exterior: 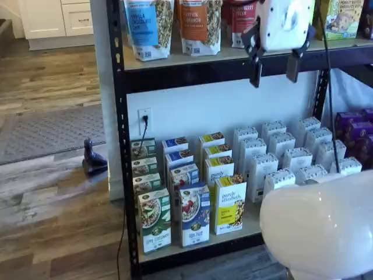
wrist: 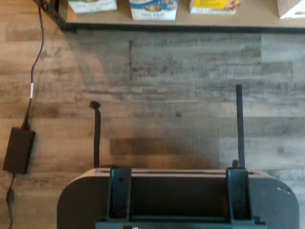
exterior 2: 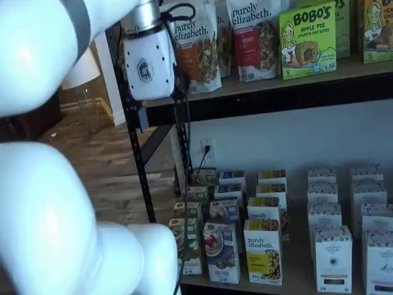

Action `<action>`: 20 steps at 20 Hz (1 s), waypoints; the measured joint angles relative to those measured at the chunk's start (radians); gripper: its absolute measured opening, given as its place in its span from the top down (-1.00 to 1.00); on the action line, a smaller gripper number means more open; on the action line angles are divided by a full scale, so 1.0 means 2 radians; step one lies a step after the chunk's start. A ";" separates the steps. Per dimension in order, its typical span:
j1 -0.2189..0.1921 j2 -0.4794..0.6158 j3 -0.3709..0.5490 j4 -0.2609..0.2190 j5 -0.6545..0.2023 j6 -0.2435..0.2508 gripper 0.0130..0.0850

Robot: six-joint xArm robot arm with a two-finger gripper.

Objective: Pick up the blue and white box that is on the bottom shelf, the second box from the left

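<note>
The blue and white box (exterior: 194,214) stands at the front of a row on the bottom shelf (exterior: 256,226), between a green-and-white carton (exterior: 154,220) and a yellow-and-white carton (exterior: 230,204). It also shows in a shelf view (exterior 2: 221,252) and in the wrist view (wrist: 153,9), at the shelf's front edge. My gripper (exterior: 274,69) hangs high up, level with the upper deck, far above the box and to its right. Its two black fingers point down with a plain gap between them and nothing in them. In a shelf view the gripper (exterior 2: 139,120) shows side-on.
White cartons (exterior: 280,157) fill the shelf's right part. Granola bags (exterior: 198,23) stand on the upper deck. A black upright (exterior: 119,146) stands left of the boxes. A black power adapter (wrist: 19,149) with its cable lies on the wood floor. The arm's white body (exterior: 317,227) fills the foreground.
</note>
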 joint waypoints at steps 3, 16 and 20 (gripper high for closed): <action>0.001 -0.002 0.033 0.006 -0.042 0.001 -1.00; 0.028 0.031 0.116 0.022 -0.152 0.025 -1.00; 0.035 0.047 0.136 0.023 -0.179 0.029 -1.00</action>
